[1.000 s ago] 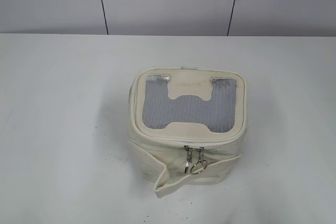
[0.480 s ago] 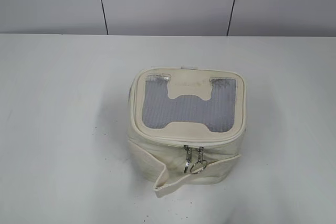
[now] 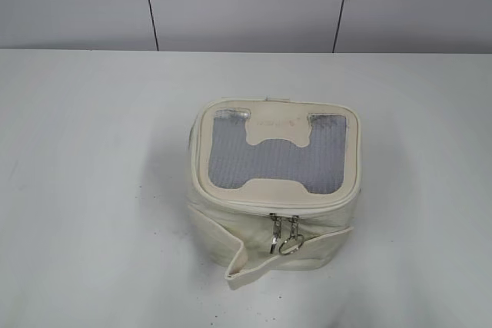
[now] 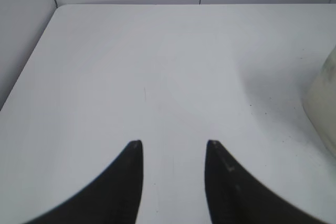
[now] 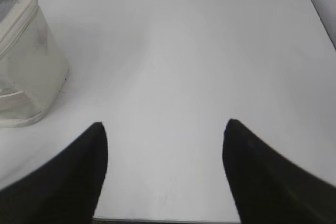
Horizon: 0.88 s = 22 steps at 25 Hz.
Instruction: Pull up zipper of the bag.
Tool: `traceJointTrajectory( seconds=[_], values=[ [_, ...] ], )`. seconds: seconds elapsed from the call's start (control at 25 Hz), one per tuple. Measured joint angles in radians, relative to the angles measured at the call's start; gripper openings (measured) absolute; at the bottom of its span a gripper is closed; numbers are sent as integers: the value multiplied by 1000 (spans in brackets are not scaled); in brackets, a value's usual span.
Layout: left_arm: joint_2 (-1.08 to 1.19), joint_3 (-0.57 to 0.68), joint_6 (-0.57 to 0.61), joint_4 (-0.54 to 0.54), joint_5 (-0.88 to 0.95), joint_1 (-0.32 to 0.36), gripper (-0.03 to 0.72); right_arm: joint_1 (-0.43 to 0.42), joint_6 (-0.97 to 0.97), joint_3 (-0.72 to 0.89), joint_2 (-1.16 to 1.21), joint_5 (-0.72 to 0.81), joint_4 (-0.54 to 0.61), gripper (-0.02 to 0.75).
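The cream-white bag (image 3: 269,197) sits on the white table, its grey mesh top with the H-shaped patch facing up. The zipper (image 3: 254,203) runs along the lid rim; its two silver pulls (image 3: 283,236) hang side by side at the front, the right one bearing a ring. Neither gripper shows in the exterior view. My left gripper (image 4: 174,144) is open and empty over bare table, with the bag's side (image 4: 323,95) at the right edge. My right gripper (image 5: 165,126) is open and empty, with the bag (image 5: 26,61) to its upper left.
A loose cream strap band (image 3: 254,263) sticks out from the bag's lower front. The white table (image 3: 84,159) spreads around the bag. A grey panelled wall (image 3: 246,1) stands behind the table's far edge.
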Motion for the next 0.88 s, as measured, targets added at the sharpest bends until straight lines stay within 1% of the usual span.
traceJointTrajectory(
  seconds=[0.88],
  values=[
    [0,0,0,0,0,3,308,-2,0,0,0,-1,0,535]
  ],
)
